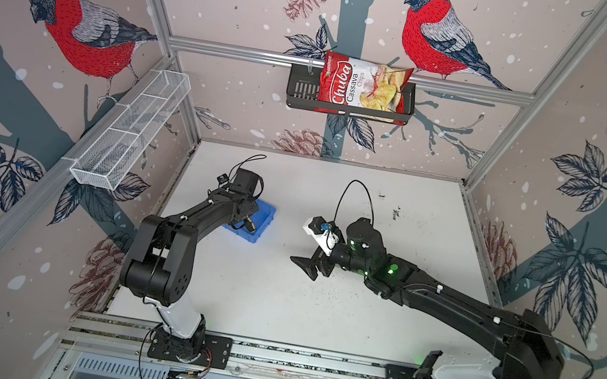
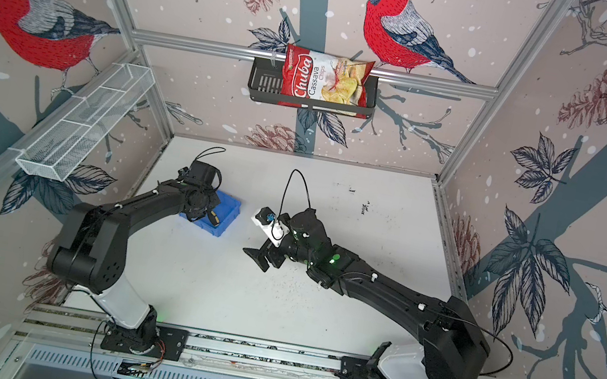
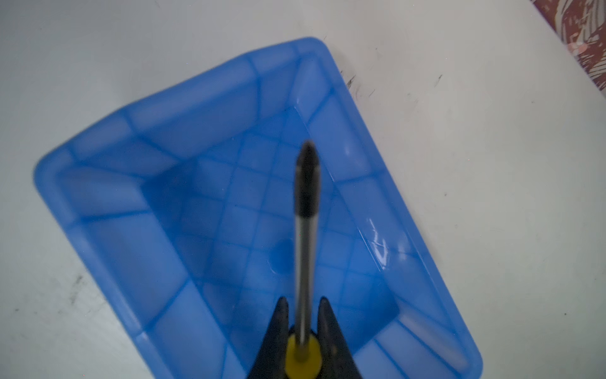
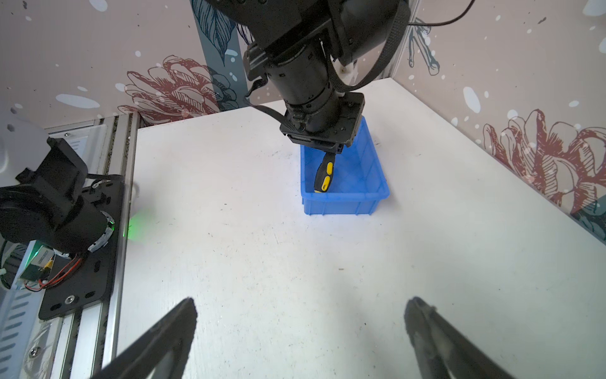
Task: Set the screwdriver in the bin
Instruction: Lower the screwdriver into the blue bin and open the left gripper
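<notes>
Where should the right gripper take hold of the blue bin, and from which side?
I would pinch the long wall of the blue bin farther from the screwdriver, coming down astride it: the walls are thin, upright, open-topped, and the left gripper hangs over the other side.

In the left gripper (image 3: pixel 303 306), the slim black-and-yellow-handled screwdriver (image 3: pixel 305 249) is blurred, its yellow part cut by the picture's edge. In both top views the black left arm (image 1: pixel 196 214) (image 2: pixel 148 201) hides much of the bright blue plastic bin (image 1: pixel 265 215) (image 2: pixel 232 207) below that gripper.
</notes>
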`<action>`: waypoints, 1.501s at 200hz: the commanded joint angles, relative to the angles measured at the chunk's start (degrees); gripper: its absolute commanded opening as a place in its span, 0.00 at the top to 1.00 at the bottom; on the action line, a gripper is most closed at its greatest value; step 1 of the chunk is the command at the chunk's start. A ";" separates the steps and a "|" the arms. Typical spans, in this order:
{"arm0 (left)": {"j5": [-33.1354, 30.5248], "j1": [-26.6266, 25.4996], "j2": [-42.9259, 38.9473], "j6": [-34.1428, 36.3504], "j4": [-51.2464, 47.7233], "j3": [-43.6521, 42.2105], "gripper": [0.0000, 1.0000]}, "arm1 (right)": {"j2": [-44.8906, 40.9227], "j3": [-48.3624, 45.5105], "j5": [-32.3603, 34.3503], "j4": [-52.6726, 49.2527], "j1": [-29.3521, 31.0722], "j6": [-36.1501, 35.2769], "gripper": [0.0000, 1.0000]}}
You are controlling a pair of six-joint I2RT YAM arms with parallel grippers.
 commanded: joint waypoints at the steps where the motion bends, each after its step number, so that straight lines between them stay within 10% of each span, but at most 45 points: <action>1: 0.98 0.16 1.07 -1.34 -1.37 0.85 1.00 | 0.56 -0.19 0.25 0.42 0.11 0.32 0.01; 201: -1.19 0.36 1.25 -1.97 -1.09 0.24 0.75 | -0.31 -1.27 1.89 1.22 -0.52 0.76 0.01; 265: -2.15 0.36 -3.77 0.16 -2.22 0.59 0.57 | -3.16 -2.49 2.10 2.87 -1.66 1.86 0.01; 300: -3.90 -0.16 -9.11 6.92 0.27 0.25 0.27 | -6.30 -5.70 2.96 7.86 -3.96 4.82 0.01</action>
